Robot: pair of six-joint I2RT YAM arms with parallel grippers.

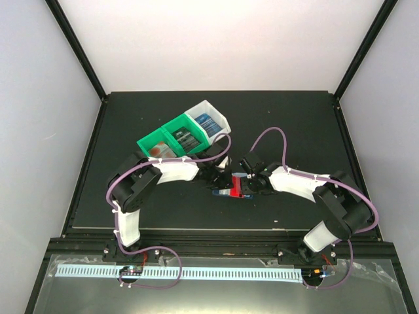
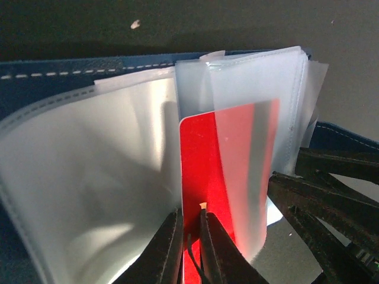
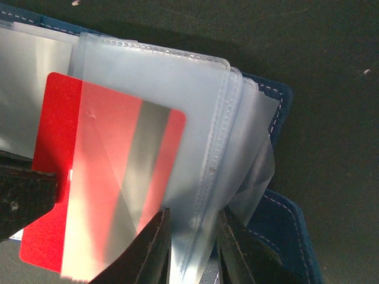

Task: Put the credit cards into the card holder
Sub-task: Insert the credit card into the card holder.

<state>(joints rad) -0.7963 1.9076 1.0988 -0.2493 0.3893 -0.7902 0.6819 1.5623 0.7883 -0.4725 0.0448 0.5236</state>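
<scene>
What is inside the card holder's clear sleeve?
A red card, partly slid into the sleeve of the card holder; the left gripper pinches its bare edge. Whether sleeves stacked behind hold cards is hidden.

The card holder [image 2: 59, 74] is kept open between the two pincers. A credit card [image 2: 201, 171] is pinched in the left pincer [image 2: 189, 216] and is partly slid under a sleeve [image 2: 254, 148] ahead of it. Other sleeves are pinched in the right pincer [image 3: 190, 222]. On the tabletop [image 1: 294, 124], behind the left pincer, a bin [image 1: 171, 125] holding cards [image 1: 185, 139] is placed.
</scene>
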